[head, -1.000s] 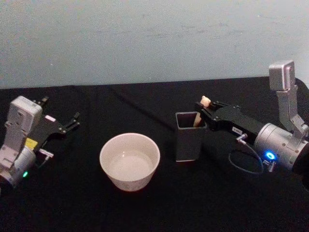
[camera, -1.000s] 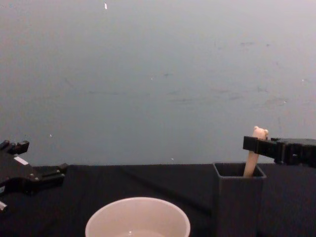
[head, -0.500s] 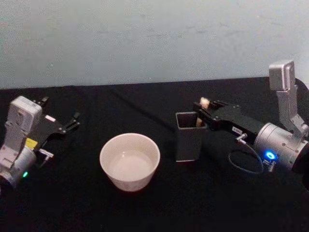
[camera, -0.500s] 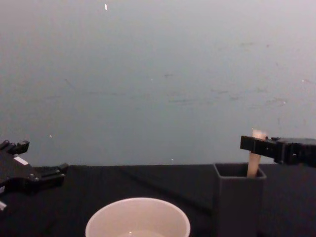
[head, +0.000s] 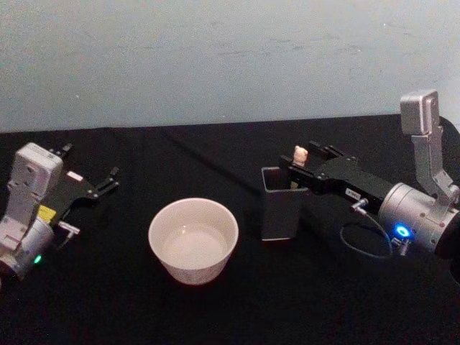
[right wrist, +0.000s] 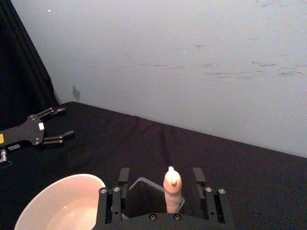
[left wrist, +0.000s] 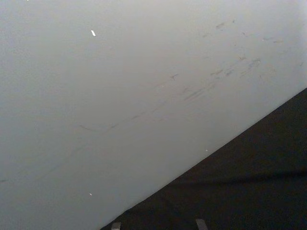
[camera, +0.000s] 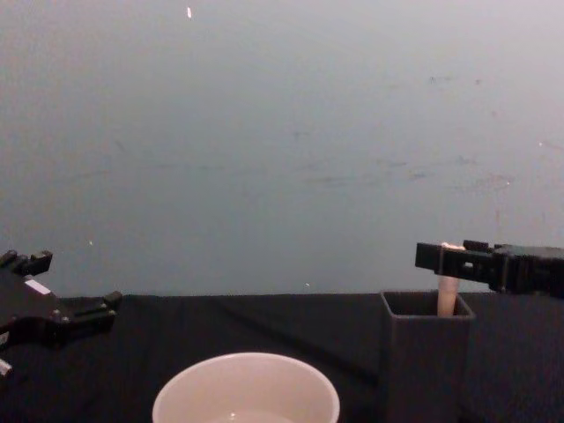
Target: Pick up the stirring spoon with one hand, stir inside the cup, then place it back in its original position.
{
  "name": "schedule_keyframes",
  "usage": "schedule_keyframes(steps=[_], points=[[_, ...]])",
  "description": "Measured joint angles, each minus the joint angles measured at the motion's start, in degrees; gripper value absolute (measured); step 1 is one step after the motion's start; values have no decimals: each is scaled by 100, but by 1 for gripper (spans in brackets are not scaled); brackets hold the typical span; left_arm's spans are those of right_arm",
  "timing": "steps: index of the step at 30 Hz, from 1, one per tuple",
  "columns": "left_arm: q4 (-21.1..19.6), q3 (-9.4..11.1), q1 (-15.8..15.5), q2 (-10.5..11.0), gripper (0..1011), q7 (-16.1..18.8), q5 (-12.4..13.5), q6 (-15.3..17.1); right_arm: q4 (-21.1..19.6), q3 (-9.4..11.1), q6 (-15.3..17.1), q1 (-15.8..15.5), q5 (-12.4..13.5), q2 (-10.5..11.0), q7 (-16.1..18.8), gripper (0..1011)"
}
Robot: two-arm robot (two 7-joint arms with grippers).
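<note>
No writing can be read: the left tool point(head: 90, 188) carries a small white label and its arm a yellow sticker, both too small to make out, as is the pale tag on the right arm.

The dark grey square holder point(head: 282, 203) stands right of the desk's point(head: 215, 309) middle, and the stirring spoon point(head: 300, 154) stands upright in it, its beige bear head poking above the rim at the back right corner. The cream cup point(head: 193, 239) sits just left of the holder, apart from it, with a pale interior; whether it holds liquid is unclear.

The right tool point(head: 300, 161) reaches in over the holder's rim, fingers spread on either side of the spoon's handle without closing on it. The left tool rests open near the desk's left edge.
</note>
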Motion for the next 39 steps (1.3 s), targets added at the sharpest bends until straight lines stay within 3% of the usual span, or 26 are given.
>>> schedule_keyframes(steps=[7,15,21,27,32,36,39], points=[[0,0,0,0,1001,0,0,0,0,0,0,0,0,0,0,997],[0,0,0,0,1001,0,0,0,-68,37,-144,-49,-61,-21,-95,1002],[0,0,0,0,1001,0,0,0,-134,297,-528,-69,-172,-221,-407,1002],[0,0,0,0,1001,0,0,0,-91,561,-700,11,-300,-434,-761,1002],[0,0,0,0,1001,0,0,0,124,649,-809,85,-690,-570,-1194,1000],[0,0,0,0,1001,0,0,0,391,618,-754,95,-1066,-642,-1527,1002],[0,0,0,0,1001,0,0,0,531,592,-702,72,-1210,-673,-1640,1000]])
